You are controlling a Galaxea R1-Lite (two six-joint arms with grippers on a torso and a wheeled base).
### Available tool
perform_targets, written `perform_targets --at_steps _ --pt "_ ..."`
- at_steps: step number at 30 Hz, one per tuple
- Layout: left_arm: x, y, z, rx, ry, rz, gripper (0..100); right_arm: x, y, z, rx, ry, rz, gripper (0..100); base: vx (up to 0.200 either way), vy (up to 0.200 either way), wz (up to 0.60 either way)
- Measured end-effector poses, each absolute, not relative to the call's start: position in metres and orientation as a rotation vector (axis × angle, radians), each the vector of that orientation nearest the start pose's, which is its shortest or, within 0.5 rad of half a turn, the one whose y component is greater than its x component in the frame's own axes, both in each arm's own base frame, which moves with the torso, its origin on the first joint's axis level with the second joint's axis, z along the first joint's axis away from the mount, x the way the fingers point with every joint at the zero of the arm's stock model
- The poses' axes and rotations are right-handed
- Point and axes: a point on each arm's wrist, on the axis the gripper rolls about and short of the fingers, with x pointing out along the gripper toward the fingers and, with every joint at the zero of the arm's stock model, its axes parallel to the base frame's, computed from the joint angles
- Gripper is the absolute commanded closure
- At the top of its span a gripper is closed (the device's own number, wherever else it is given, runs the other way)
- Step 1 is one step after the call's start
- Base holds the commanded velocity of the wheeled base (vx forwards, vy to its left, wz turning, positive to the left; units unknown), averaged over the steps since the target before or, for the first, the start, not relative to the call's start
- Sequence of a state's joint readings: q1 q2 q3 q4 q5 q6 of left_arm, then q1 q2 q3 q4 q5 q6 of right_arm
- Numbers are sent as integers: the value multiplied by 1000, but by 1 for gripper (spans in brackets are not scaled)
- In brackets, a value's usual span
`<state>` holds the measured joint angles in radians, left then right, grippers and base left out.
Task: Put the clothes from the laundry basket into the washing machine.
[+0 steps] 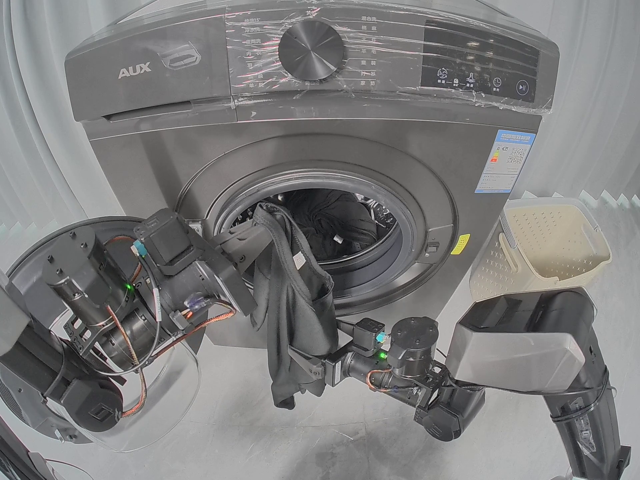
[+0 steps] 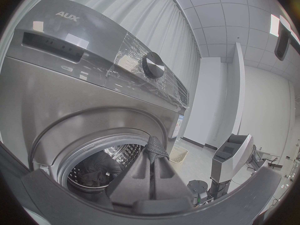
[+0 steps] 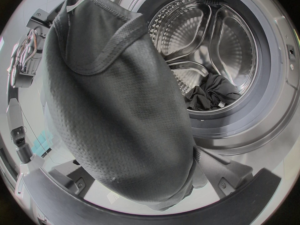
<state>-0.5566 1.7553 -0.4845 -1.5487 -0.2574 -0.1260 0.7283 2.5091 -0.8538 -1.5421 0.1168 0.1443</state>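
Observation:
A dark mesh garment (image 1: 293, 301) hangs in front of the washing machine's (image 1: 300, 128) open drum. My left gripper (image 1: 259, 227) is shut on its top edge at the left rim of the opening; the pinched fabric (image 2: 154, 147) bunches above the closed fingertips (image 2: 147, 169). My right gripper (image 1: 301, 368) sits low, at the garment's bottom part, fingers spread wide, one finger (image 3: 222, 172) showing beside the cloth (image 3: 118, 110). Another dark piece of clothing (image 1: 327, 221) lies inside the drum (image 3: 212, 92). The beige laundry basket (image 1: 547, 245) stands to the right and shows no clothes.
The machine's round door (image 1: 167, 395) is swung open to the left, behind and under my left arm. Pale floor lies below the opening. Grey curtains hang behind the machine.

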Motion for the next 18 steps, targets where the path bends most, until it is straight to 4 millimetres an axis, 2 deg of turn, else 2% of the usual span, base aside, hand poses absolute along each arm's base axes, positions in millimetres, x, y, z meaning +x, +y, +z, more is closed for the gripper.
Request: perform_targets --at_steps 1,9,18 --pt "231 -151 178 -161 -231 -826 100 300 271 -15 100 172 829 100 0 0 0" --pt "229 -147 173 -168 -201 -820 100 300 268 -13 102 171 812 100 0 0 0" --pt "218 -135 149 -146 -88 -801 100 302 253 14 114 127 744 100 0 0 0"
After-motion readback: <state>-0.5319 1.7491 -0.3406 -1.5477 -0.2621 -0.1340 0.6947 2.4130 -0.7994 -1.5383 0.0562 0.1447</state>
